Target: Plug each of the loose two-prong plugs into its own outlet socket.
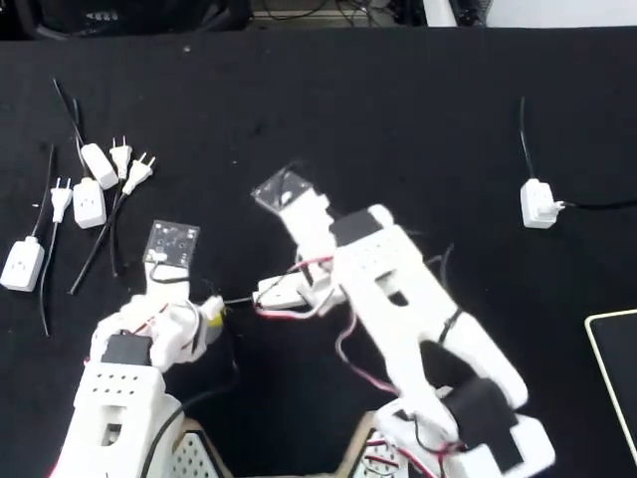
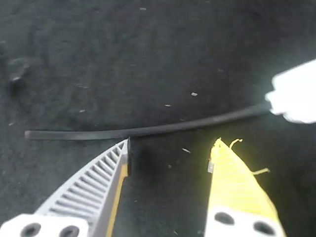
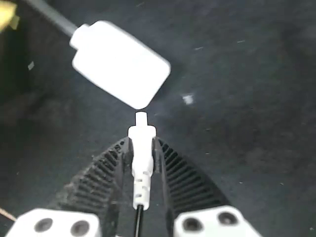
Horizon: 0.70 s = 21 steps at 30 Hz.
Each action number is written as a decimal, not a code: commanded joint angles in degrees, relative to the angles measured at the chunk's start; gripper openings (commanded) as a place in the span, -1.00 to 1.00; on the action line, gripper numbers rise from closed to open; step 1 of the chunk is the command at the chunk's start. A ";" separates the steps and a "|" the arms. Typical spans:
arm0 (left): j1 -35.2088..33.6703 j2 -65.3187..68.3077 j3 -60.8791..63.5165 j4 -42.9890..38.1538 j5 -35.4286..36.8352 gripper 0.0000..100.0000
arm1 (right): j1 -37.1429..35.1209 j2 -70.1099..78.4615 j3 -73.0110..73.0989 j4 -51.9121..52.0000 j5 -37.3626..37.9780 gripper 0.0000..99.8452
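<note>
- Table (image 1: 398, 110): flat, matte black cloth with a few pale specks of lint. Behind its far edge, dark gear and cables.
- Far-left side of the table: loose plugs (image 1: 121, 154) and free sockets (image 1: 90, 204) in a cluster, the plugs' short black leads trailing toward the front edge.
- Far-right side: a mated pair (image 1: 539, 204), well apart from everything else, with its leads running away and to the right.
- Right edge: a dark panel (image 1: 612, 378) with a yellow rim, partly cut off.
- Right gripper (image 3: 142, 143): pinching a white plug (image 3: 141, 163) by its body, one dark ribbed finger on each flank.
- Plug position: front of the table's middle, between the two arms.
- Plug axis: long axis runs along the fingers. Nose outward, black lead trailing back between them.
- Socket (image 3: 121, 64): lies flat on the cloth just ahead of the plug's nose. A narrow gap remains, so the two are not touching.
- Socket axis: long axis is skewed to the plug's. Its rounded end faces the plug, and its cable end points away.
- Left gripper (image 2: 170, 148): spread and holding nothing. One finger is taped yellow.
- Cable (image 2: 148, 131): thin and black, lying across the cloth just past the left fingertips. One end is free, the other enters a white block (image 2: 296, 96).
</note>
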 commanded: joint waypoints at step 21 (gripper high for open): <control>2.42 -0.88 -1.19 -0.18 -0.35 -0.47 | -6.15 5.23 -7.60 10.55 4.66 -0.98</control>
